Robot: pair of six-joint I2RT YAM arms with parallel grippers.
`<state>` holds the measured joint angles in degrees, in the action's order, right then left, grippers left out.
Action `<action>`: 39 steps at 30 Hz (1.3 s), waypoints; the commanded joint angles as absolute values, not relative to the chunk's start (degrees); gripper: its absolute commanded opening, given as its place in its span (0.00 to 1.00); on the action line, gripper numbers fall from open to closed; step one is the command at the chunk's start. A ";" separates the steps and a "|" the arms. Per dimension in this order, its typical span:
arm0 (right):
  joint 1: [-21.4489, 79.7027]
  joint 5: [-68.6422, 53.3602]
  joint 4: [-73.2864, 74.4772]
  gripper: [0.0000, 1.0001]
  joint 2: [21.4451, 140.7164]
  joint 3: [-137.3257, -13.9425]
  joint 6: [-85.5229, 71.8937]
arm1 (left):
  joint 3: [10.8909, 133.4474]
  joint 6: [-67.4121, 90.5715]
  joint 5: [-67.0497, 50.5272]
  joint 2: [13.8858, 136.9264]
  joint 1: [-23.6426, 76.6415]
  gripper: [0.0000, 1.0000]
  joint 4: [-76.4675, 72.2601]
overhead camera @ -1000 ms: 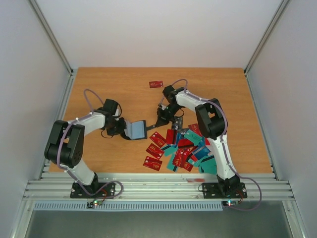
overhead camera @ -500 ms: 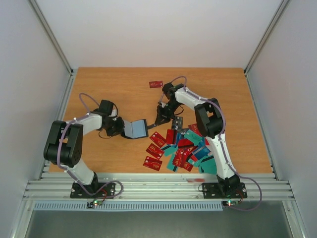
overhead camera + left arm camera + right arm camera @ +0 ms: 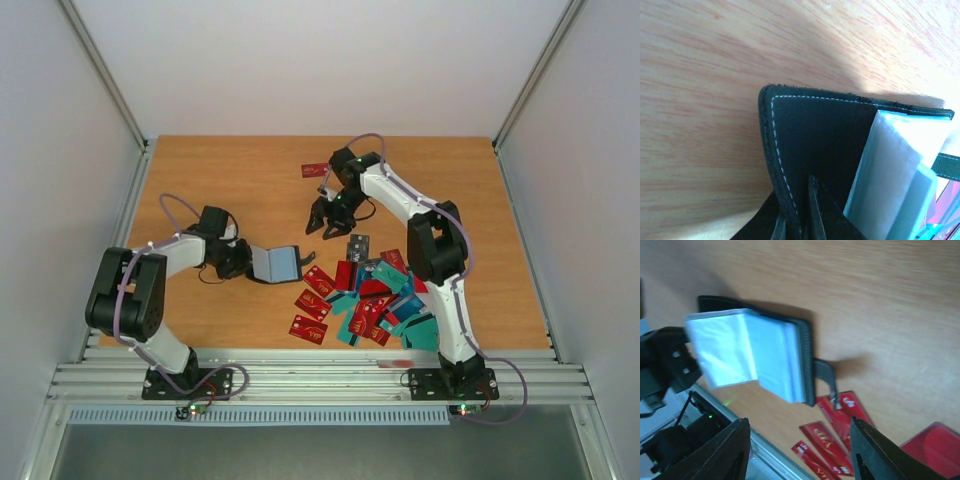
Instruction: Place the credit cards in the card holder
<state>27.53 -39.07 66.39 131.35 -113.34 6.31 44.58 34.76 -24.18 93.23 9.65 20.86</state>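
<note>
1. Plainly, the left pincer (image 3: 240,262) was clenched on the cover edge of the card holder (image 3: 277,263). The holder lay open on the bench (image 3: 200,180) just right of that pincer, its clear sleeves fanned upward.
2. The holder looked light and floppy, with a soft stitched cover and limp plastic sleeves. I judged the cover's outer edge the best place to pin it, since the sleeves would buckle under any push.
3. The right pincer (image 3: 328,222) hung released and empty above the bench. The holder sat below to its left, and the credit cards (image 3: 375,300) were heaped back toward its base.
4. The cards seemed thin, stiff and slick, lying flat and overlapping. Pinching one off bare wood would likely slip. A card propped on a neighbour, taken by its raised long edge at the heap's near fringe, looked the safer hold.
</note>
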 commanded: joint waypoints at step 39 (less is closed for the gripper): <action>41.13 -45.60 57.81 0.26 146.91 -121.29 -4.05 | 46.55 32.32 -21.49 64.21 10.02 0.48 44.74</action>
